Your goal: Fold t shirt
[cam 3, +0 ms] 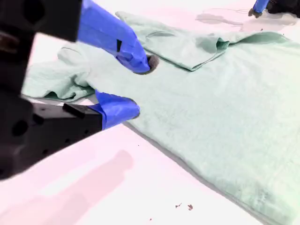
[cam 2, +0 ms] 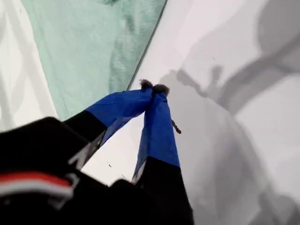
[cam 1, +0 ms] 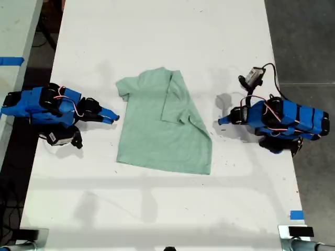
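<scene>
First gripper (cam 2: 153,87): jaws clenched, empty, just off shirt (cam 1: 163,123) edge.
Second gripper (cam 3: 136,86): jaws released, at shirt edge.
Shirt: one side folded over, flat on counter (cam 1: 157,42).

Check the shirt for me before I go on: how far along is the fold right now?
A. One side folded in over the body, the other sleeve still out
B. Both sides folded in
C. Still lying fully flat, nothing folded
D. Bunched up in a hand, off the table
A: in the exterior view the t shirt has its right side flapped over the body, while the sleeve on that view's left still sticks out.
</scene>
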Controlling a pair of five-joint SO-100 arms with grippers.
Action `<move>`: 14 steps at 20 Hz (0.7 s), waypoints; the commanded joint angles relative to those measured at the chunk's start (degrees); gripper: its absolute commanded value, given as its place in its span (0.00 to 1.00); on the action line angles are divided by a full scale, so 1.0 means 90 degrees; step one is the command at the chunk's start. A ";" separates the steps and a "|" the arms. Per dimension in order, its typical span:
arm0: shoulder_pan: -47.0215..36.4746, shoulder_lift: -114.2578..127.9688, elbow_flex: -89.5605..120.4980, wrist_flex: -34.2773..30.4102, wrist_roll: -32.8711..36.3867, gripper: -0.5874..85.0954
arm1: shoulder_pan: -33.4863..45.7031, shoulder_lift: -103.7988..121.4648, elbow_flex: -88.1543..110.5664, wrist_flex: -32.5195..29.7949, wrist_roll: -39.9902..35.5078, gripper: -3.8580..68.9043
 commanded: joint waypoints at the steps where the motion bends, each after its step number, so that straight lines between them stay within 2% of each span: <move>1: -0.0039 0.0039 -0.0020 0.0029 0.0049 0.15 | -0.0039 0.0088 0.0283 -0.0010 0.0068 0.05; 14: -0.0039 0.0039 -0.0020 0.0029 0.0049 0.15 | -0.0088 0.0088 0.0283 -0.0010 0.0098 0.05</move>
